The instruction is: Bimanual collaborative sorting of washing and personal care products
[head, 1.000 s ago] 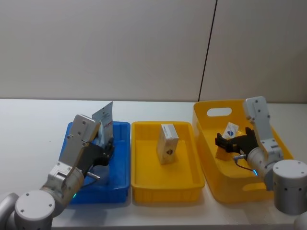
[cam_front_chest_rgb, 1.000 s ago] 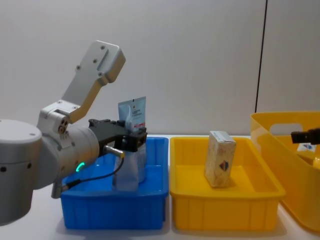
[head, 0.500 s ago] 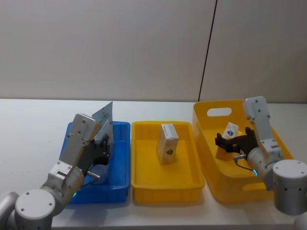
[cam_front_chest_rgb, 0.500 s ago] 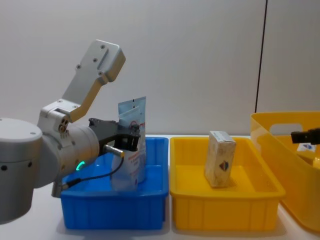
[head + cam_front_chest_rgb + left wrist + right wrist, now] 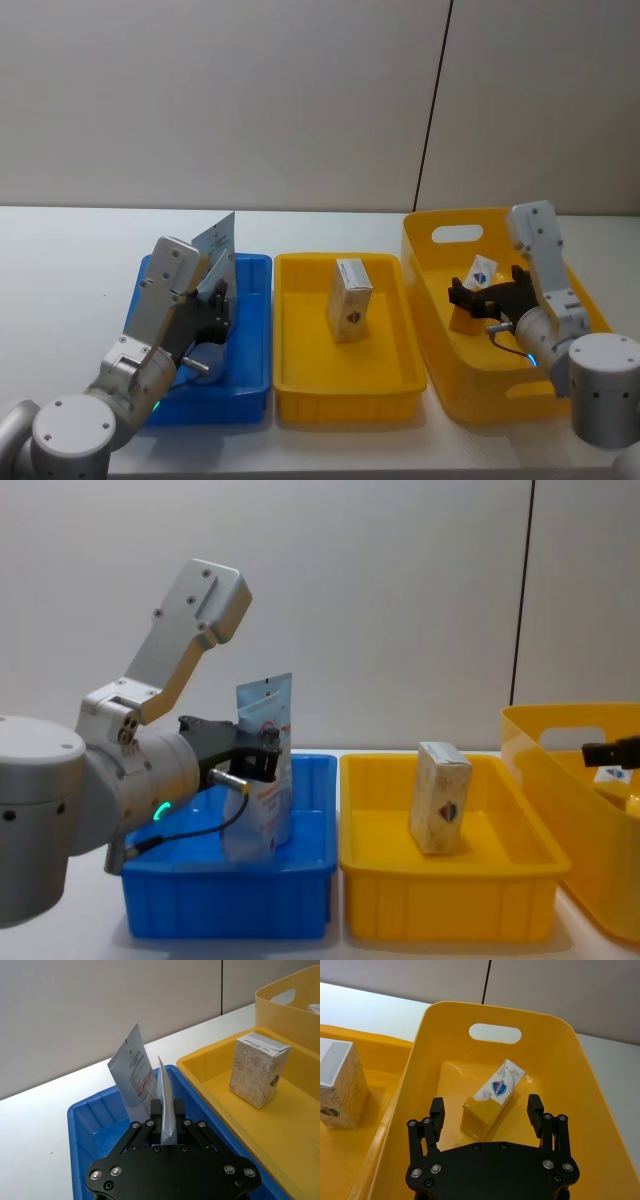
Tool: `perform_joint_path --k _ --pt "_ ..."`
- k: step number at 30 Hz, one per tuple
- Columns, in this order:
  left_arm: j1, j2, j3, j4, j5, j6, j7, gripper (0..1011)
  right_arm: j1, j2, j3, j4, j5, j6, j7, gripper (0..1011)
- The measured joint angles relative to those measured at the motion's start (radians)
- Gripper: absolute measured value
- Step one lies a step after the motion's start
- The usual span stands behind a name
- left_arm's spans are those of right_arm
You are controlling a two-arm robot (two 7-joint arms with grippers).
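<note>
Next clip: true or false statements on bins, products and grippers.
1. The beige patterned cardboard box stands in the shallow yellow plastic tray. True.
2. The right gripper is shut on the small white-and-yellow box in the deep yellow plastic bin. False: it is open, near that box.
3. The light-blue pouch is in the blue plastic bin. True.
4. The left gripper is over the shallow tray. False: it is at the blue bin, holding a pouch.
</note>
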Motion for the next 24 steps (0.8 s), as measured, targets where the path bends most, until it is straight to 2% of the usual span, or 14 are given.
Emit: perform_joint_path --k 10,24 --pt "-0.011 -0.005 -0.013 -0.015 -0.002 -0.027 -0.013 126 0.0 0.0 0.0 0.0 0.0 0.0 0.0 1003" --pt "-0.082 -0.009 -0.043 -0.123 -0.003 -0.011 -0.034 126 0.0 0.0 0.0 0.0 0.0 0.0 0.0 1004"
